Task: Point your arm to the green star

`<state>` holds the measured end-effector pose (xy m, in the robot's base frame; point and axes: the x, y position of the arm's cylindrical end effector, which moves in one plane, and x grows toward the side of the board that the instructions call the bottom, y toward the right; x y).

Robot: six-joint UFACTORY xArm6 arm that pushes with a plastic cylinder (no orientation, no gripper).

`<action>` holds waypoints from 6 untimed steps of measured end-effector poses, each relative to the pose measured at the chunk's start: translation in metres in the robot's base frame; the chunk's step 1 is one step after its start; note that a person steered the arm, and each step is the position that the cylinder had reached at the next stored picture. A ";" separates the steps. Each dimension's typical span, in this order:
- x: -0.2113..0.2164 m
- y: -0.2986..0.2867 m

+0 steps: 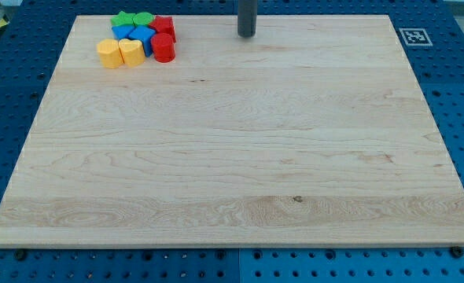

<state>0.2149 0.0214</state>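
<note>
My tip (246, 34) is standing near the view's top edge of the wooden desk (232, 157), a little to the view's right of the middle, at the lower end of a straight dark rod that is coming down from above the frame. There is no tool with jaws on this arm, only the rod, so nothing is opening, closing or clamping on any block, and my tip is touching no block. All the blocks are sitting together in one tight cluster at the view's top left corner of the desk, well apart from my tip and to its left. The green star (123, 19) is lying at the back of this cluster, close to the top edge of the desk, and a second green block (143, 19) is lying just beside it on the view's right; its shape I cannot tell surely. In front of them two blue blocks (134, 34) are sitting pressed together. On the view's right side of the cluster a red block (163, 25) is standing, and a red cylinder (163, 48) is standing in front of it. At the front left, two yellow blocks (120, 53) are lying side by side and touching. A small black and white marker (414, 36) is sitting at the top right corner.
</note>
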 end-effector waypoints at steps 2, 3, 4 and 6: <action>-0.022 -0.032; -0.023 -0.072; -0.022 -0.122; -0.023 -0.230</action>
